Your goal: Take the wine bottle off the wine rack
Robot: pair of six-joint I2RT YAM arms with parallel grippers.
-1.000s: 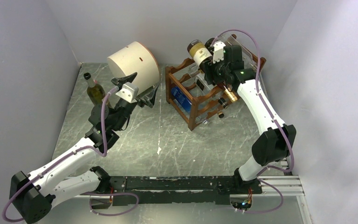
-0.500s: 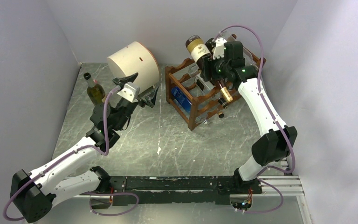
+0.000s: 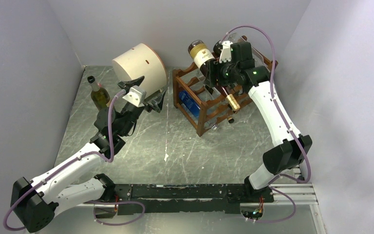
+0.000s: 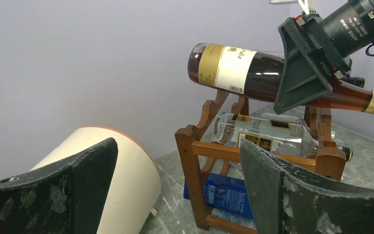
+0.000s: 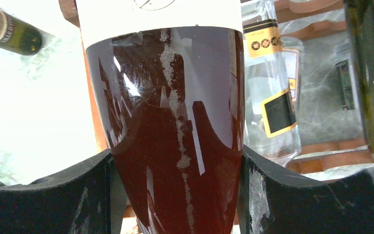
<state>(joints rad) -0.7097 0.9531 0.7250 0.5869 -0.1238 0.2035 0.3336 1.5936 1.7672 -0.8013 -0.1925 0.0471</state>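
From the top external view, the right end effector (image 3: 215,73) is closed partway around the dark body of the wine bottle (image 3: 200,54), gripping it between label and shoulder. The bottle hangs tilted over the far side of the wine rack (image 3: 202,117), its base with the cream-and-gold label pointing towards the back wall and its gold-foiled neck slanting down towards the near right. The rack stands on the grey marbled worktop (image 3: 175,146). To its left lies a cream drum (image 3: 139,63) on its side, and further left a green bottle (image 3: 99,95) stands upright. The left end effector (image 3: 147,92) hovers in front of the drum with its jaws spread wide and nothing in them.

From the left wrist, the two dark fingers (image 4: 53,195) frame the scene, far apart and empty. The wine bottle lies nearly level above the rack's top tier, clamped by the other arm's black finger. Whether it touches the back rail cannot be told. Below it a clear bottle (image 4: 268,136) rests in the top tier's scallops, and a blue box (image 4: 221,195) sits in a lower tier.

From the right wrist, both fingers (image 5: 53,195) press against the sides of the wine bottle's dark red glass, with its white label at the top of the frame. The clear bottle and the rack's rails show behind it.
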